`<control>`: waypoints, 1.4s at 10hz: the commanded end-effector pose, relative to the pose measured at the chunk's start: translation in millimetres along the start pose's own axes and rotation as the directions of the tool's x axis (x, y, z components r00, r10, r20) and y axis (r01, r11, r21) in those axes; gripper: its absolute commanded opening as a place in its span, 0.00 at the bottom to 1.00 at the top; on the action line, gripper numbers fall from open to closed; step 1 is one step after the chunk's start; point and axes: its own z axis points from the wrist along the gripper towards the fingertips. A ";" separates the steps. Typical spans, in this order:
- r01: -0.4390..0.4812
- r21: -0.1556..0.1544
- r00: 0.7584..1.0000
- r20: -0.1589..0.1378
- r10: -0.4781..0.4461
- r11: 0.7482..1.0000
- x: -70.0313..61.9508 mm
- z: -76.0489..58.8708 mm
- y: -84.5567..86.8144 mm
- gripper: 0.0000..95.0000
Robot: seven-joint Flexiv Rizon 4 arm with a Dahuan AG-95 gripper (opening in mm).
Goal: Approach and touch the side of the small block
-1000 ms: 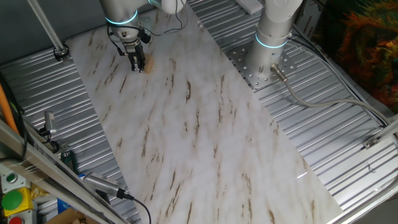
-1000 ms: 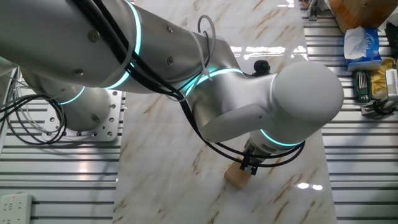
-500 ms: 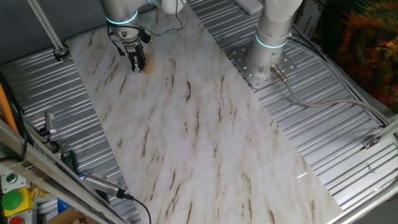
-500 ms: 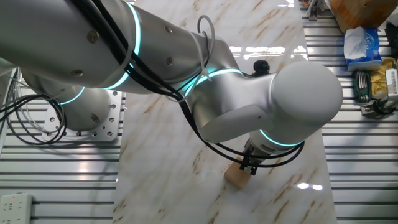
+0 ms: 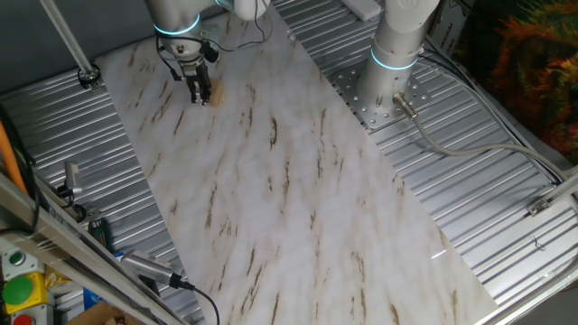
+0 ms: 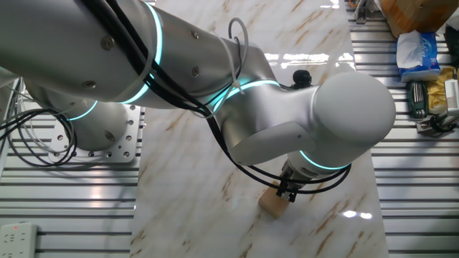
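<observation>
Across the marble-patterned table (image 5: 298, 190), flanked by ribbed metal panels (image 5: 470, 181), we see the silver arm (image 6: 215, 79) reaching to the far corner of the slab. Its gripper (image 5: 199, 94) stands low over the surface, fingertips down beside the small block (image 6: 272, 202), which sits on the marble just under the wrist in the other fixed view. The fingers are closed together, and nothing looks held. We judge the approach all but done: the tips appear to meet, or nearly meet, the block's side. What the next move calls for, we think, is a slight sideways press without shoving the block.
</observation>
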 end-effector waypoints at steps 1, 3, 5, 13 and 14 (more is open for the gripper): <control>-0.002 0.005 1.000 0.002 0.002 1.000 0.2 0.6 -0.4 0.00; -0.019 0.011 1.000 0.011 0.018 1.000 0.2 0.6 -0.4 0.00; -0.040 0.021 0.999 0.033 0.039 0.999 0.2 0.6 -0.4 0.00; -0.121 -0.049 0.992 0.026 0.123 0.991 0.2 0.6 -0.4 0.00; -0.127 -0.064 0.991 0.021 0.129 0.990 0.2 0.6 -0.4 0.00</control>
